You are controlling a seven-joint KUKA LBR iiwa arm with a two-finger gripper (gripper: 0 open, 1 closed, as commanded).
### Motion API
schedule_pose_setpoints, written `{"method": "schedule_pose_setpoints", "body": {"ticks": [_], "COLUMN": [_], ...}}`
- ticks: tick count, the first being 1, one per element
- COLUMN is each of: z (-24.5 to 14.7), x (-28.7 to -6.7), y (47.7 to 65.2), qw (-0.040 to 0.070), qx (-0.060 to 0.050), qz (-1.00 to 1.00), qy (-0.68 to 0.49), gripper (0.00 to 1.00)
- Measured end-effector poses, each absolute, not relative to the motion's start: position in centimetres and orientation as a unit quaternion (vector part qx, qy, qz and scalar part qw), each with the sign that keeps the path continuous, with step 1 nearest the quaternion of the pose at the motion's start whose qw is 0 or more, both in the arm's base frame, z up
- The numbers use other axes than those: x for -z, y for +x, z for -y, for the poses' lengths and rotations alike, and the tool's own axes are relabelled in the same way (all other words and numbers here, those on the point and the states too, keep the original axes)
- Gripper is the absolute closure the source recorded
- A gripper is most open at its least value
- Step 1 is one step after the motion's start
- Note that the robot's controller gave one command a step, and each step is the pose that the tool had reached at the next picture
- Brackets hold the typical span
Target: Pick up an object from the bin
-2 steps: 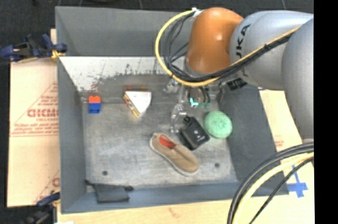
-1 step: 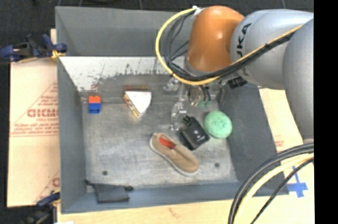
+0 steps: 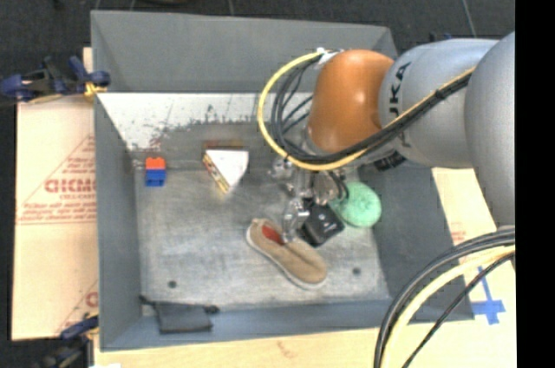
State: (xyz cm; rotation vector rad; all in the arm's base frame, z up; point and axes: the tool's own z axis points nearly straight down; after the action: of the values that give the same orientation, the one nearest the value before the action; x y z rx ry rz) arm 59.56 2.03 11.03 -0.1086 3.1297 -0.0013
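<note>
Overhead, the arm (image 3: 451, 106) reaches in from the right, its orange wrist cover (image 3: 347, 101) above the right half of the bin (image 3: 243, 54). The gripper (image 3: 297, 219) hangs low over the near end of a tan shoe (image 3: 299, 262), which lies on the floor right of centre with its toe pointing toward the front wall. Whether the gripper is released or clenched I cannot tell, as the wrist hides much of it.

The step in hand looks like the final descent onto the shoe. To do it well, I would come straight down, close across the narrow width of the shoe at its opening rather than along its length, and keep clear of the ball just beside it.

The bin is dull sheet metal, scuffed and speckled near the back wall. The shoe looks soft, like suede or cloth, long and rounded, with red showing inside; it should give under pressure. A green ball (image 3: 362, 206) to its right seems fuzzy or foamy and would roll if nudged. A pale wedge (image 3: 227, 167) sits well apart to the left, hard-edged. A flat black piece (image 3: 184, 318) lies in the front left corner. A small blue block (image 3: 154, 171) with an orange top stands near the left wall. A small black lump (image 3: 325, 225) sits between shoe and ball.
</note>
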Motion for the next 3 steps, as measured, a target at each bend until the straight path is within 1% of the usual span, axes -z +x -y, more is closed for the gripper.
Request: {"method": "schedule_pose_setpoints", "body": {"ticks": [1, 2, 3], "z": [2.2, 2.2, 2.2], "x": [-7.7, -7.7, -12.0], "y": [58.3, 58.3, 58.0], "qw": [-0.007, -0.007, -0.003], "qx": [-0.002, -0.002, -0.001], "qz": [-0.995, -0.995, -0.996], "qy": [-0.098, -0.098, -0.093], "gripper": [1.0, 1.0, 1.0]}}
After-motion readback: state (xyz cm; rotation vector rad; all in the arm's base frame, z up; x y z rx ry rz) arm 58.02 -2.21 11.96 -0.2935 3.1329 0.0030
